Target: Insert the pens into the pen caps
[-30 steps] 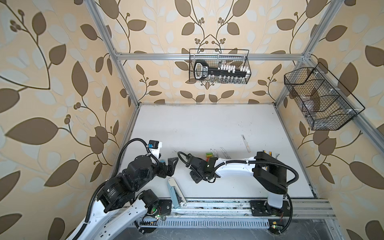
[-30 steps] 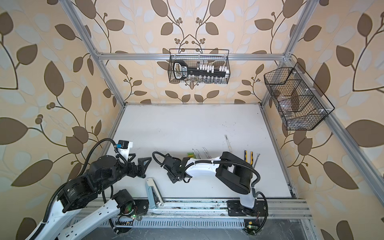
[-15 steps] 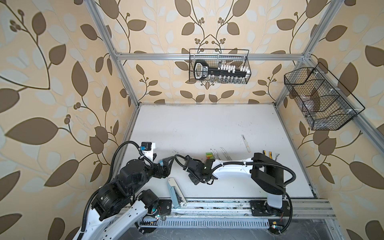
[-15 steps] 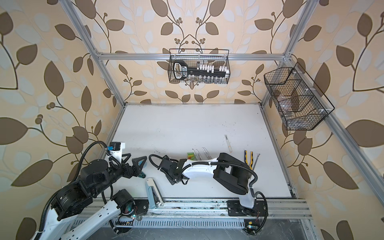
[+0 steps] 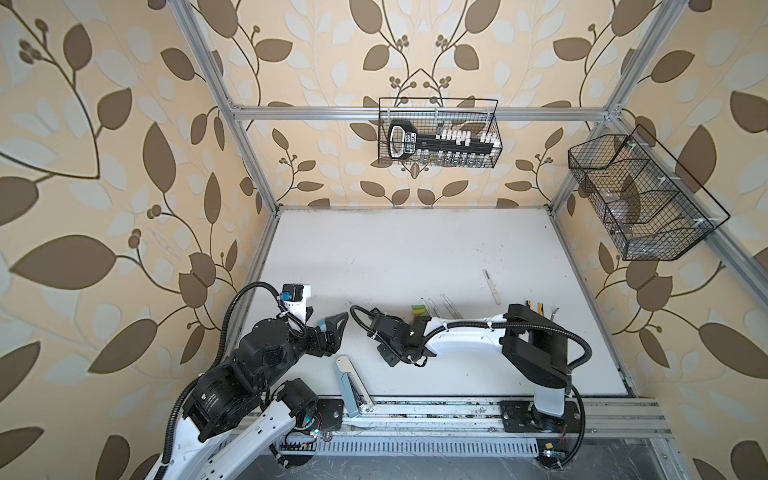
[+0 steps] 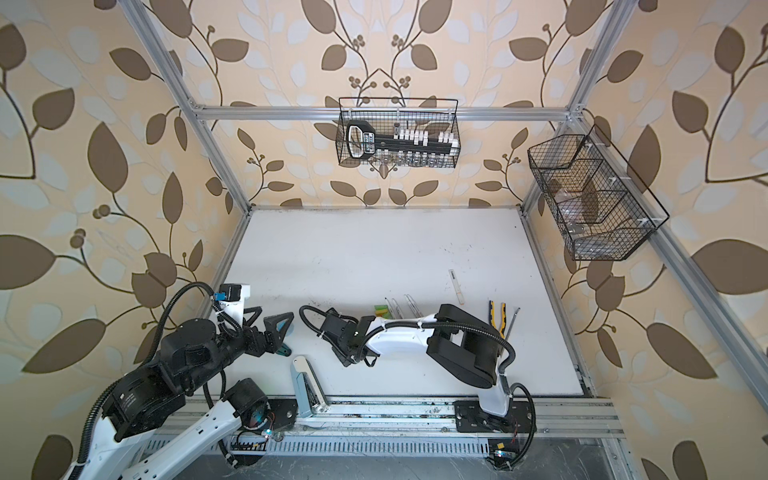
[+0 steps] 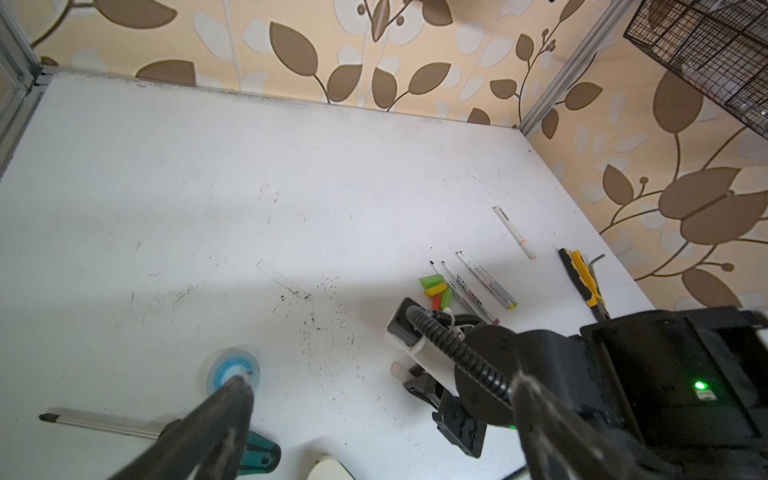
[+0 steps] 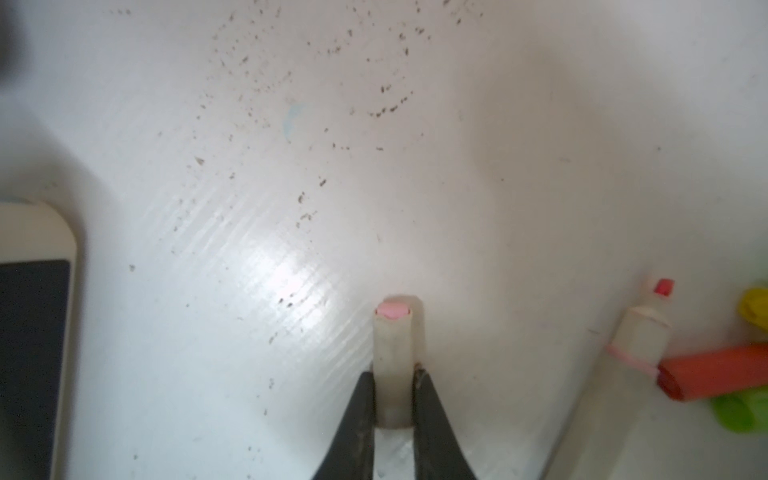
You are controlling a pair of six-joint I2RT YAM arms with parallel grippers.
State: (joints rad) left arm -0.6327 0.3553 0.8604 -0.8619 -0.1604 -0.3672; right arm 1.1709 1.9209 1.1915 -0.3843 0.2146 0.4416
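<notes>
My right gripper (image 8: 394, 374) is shut on a whitish pen cap (image 8: 392, 345) with a pink end, low at the table surface; the same cap (image 7: 398, 369) shows in the left wrist view. Beside it lies a thick white pen (image 8: 640, 336) with a bare red tip, next to red (image 8: 715, 372), green (image 8: 739, 411) and yellow (image 8: 754, 309) caps. Slim pens (image 7: 486, 280) lie by that cluster, and one pen (image 5: 492, 286) lies farther back. My left gripper (image 6: 266, 319) is open and holds nothing, left of the right gripper (image 5: 399, 359).
A pale blue stapler (image 5: 351, 386) lies at the front edge between the arms. A screwdriver (image 7: 99, 422) and a tape roll (image 7: 232, 374) lie under the left gripper. Pliers (image 5: 536, 307) lie at the right. Wire baskets (image 5: 440, 133) hang on the walls.
The right gripper's jaws have closed onto the whitish cap. The left arm has shifted a little, its jaws still wide.
</notes>
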